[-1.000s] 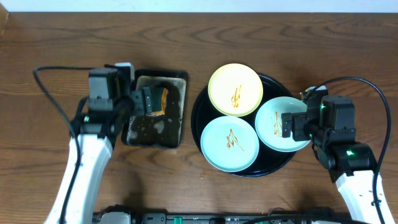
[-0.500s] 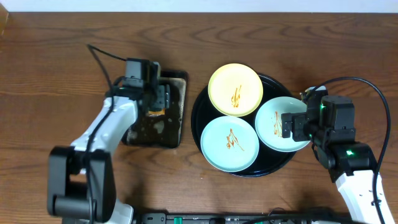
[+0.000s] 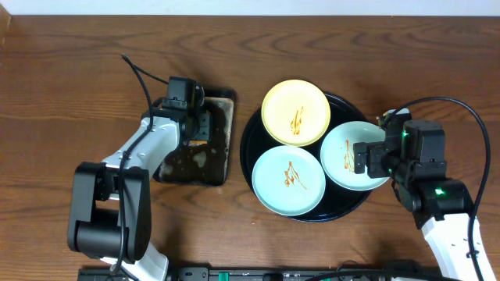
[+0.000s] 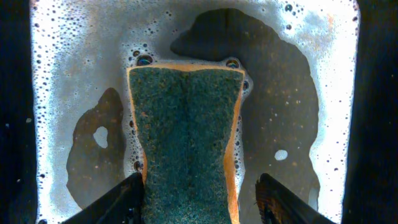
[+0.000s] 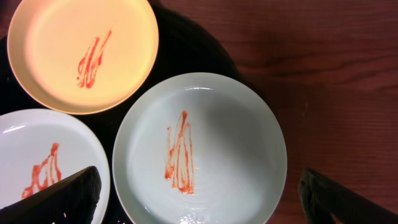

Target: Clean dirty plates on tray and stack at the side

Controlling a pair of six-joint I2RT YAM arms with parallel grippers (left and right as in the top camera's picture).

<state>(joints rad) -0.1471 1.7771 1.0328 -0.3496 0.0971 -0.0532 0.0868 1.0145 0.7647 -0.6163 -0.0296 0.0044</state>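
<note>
At the left of the bench (image 3: 55,70): rectangular metal pan (image 3: 221,168), dark, wet, foam at the edges. In its far half, left pincer (image 3: 200,125), lowered in, arm reaching from the near left.
- Overhead view: pincer body covering what lies beneath.
- Left wrist view only: sponge (image 4: 186,143), green scouring face up, orange foam along its sides, flat in sudsy water. Long axis running straight away from the camera, in line with the pincer's reach.
- Pincer half spread, astride the sponge's near end. Left finger (image 4: 118,202) against the sponge's edge, the other finger apart from it with water between. Not clamped.

Centre to right: round black tray (image 3: 248,148), just beside the pan. On it, three dirty plates, face up, close-packed:
- pale yellow plate (image 3: 295,113) at the far side
- mint plate (image 3: 289,181) at the near left
- second mint plate (image 3: 340,144) at the right, its outer edge over the tray's rim

Round, so no long axis. Sauce squiggles (image 5: 179,152) long and thin, running near to far on all three in the overhead view. Right wrist view only: sauce red-orange, and bare wood directly beside the second mint plate's outer edge.

Far right: right pincer (image 5: 202,196), spread wide, above the second mint plate, holding nothing.
</note>
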